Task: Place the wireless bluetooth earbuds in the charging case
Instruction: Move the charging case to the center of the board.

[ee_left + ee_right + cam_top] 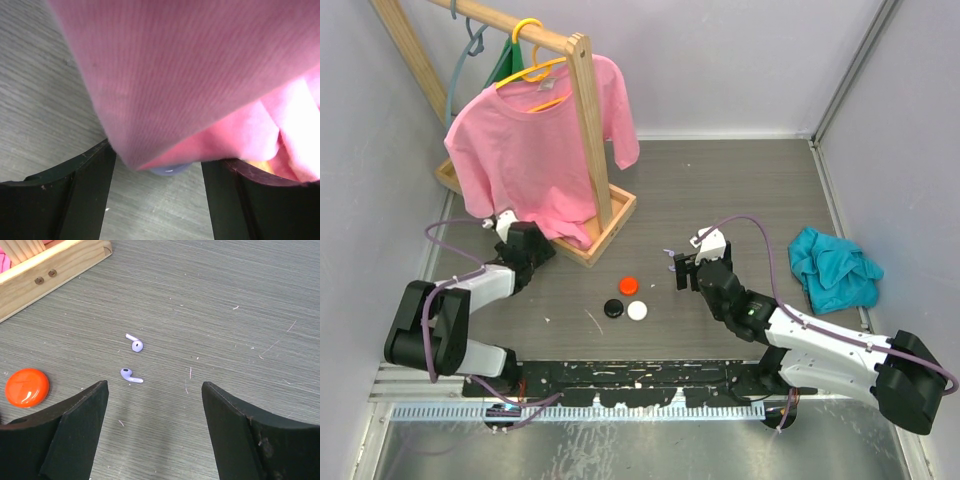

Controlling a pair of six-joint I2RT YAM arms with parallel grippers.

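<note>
Right gripper [154, 402] spread wide, empty, above bench [240, 300]. 2 purple earbuds loose on bench just ahead of it: far earbud [134, 344], near earbud [129, 375], close together, not touching. Orange-red round case [27, 387] to their left; black case [613, 308] and white case [637, 310] side by side near it. Left gripper [157, 192] spread, empty, under hem of pink shirt [200, 75] on wooden rack [588, 130]. Pale purple rounded thing [170, 170] peeks from under hem. Teal cloth [833, 265] lies at right.
</note>
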